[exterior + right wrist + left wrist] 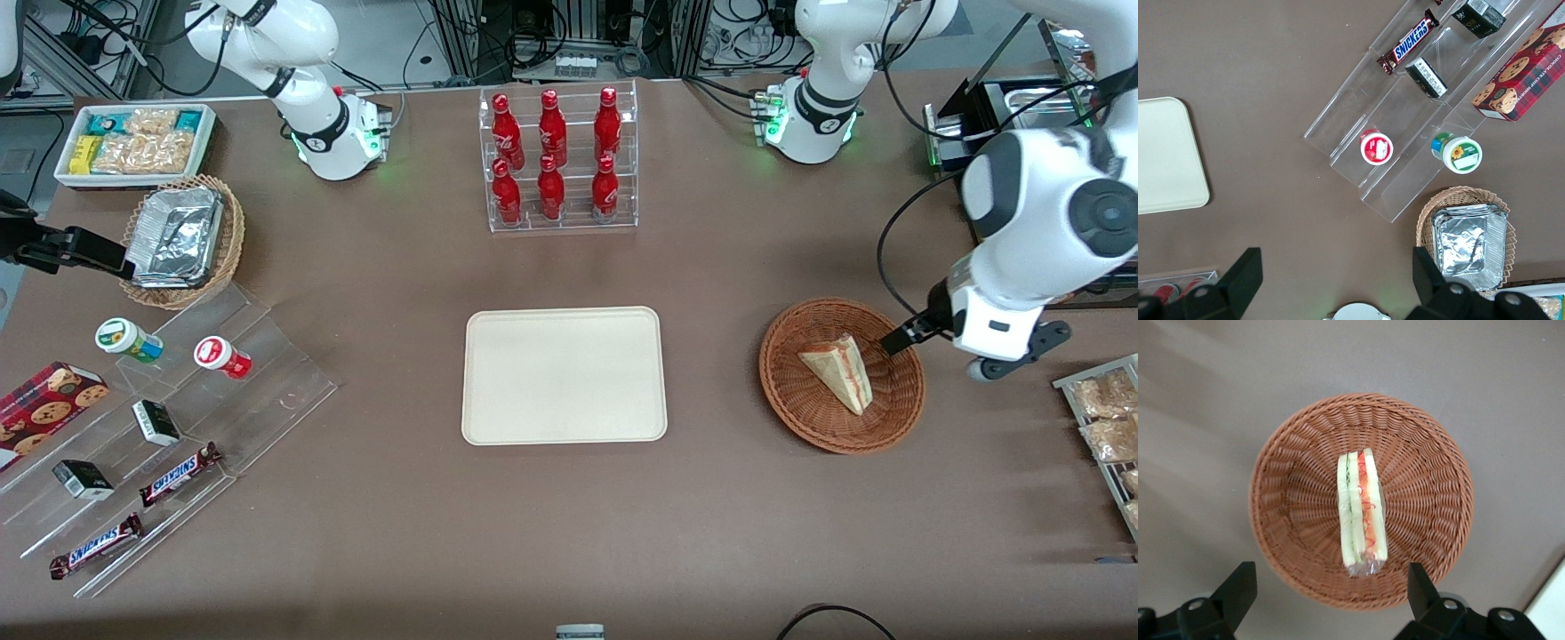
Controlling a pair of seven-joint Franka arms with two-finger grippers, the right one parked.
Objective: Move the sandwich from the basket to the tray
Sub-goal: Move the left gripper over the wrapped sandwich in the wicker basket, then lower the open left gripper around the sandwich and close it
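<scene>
Deliberately, I held my end effector (1326,597) spread wide and empty above the round reddish-brown wicker basket (1431,463), so its fingers straddled the cream triangular sandwich (1362,513) lying inside, apart from the bare cream-white rectangular tray (564,374).

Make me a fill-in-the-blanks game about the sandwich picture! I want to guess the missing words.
1. The sandwich lies in the round woven ____.
2. The cream tray has ____ on it.
3. The gripper hovers above the basket with its fingers ____.
4. The clear rack holds six red ____.

Missing words: basket; nothing; open; bottles
</scene>
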